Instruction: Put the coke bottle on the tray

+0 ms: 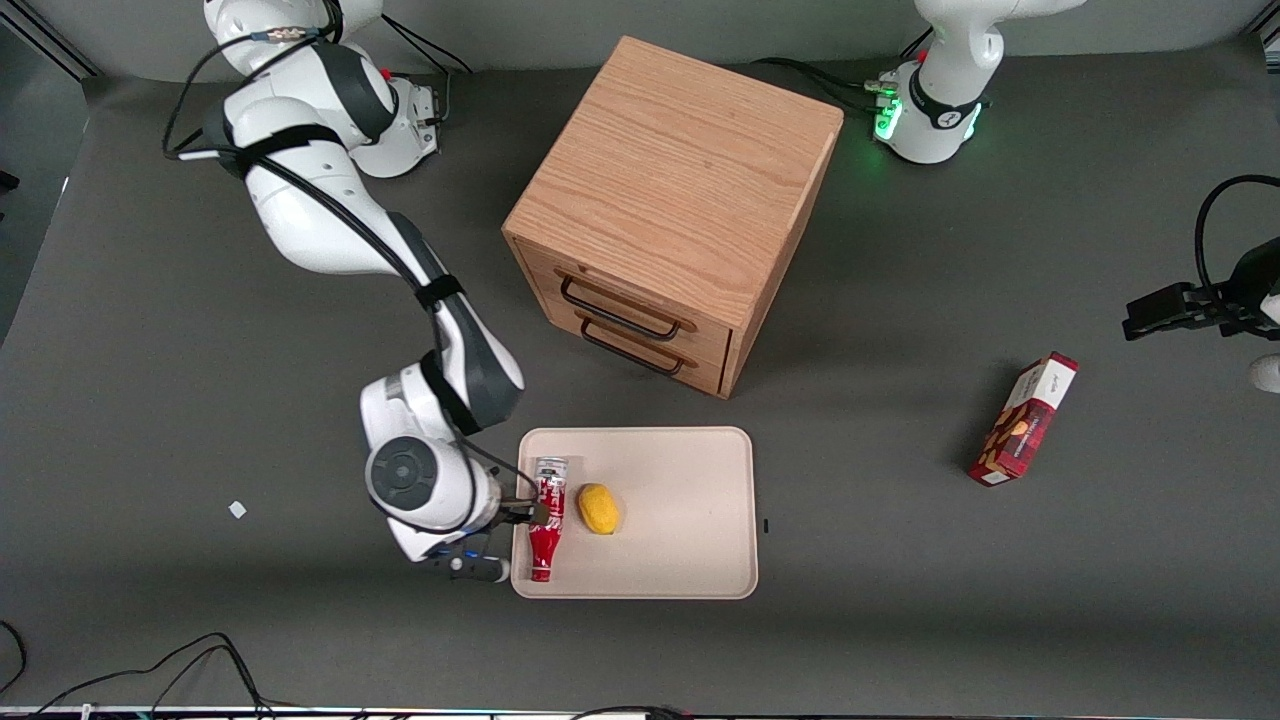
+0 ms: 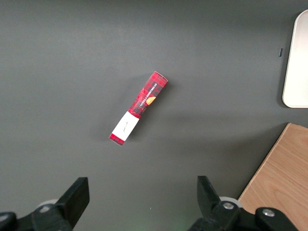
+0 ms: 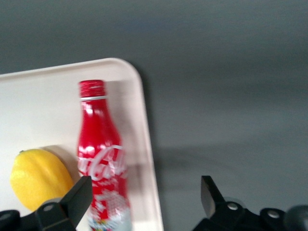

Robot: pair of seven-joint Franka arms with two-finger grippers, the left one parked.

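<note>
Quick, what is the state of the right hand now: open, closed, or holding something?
Right hand: open, holding nothing, at the tray edge beside the coke bottle, which lies on the tray.

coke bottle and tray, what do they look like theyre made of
The coke bottle looks like glossy painted metal or plastic: shiny red skin, printed white script. The tray looks like matte cream plastic, one moulded piece with rounded corners. The gripper, fingers open, sits beside the bottle at the tray's edge.

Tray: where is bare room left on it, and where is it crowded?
The cream rectangular tray is bare from the yellow lemon toward the parked arm's end. Its working-arm edge is crowded: the red coke bottle lies there beside the lemon, with the open gripper close by.
</note>
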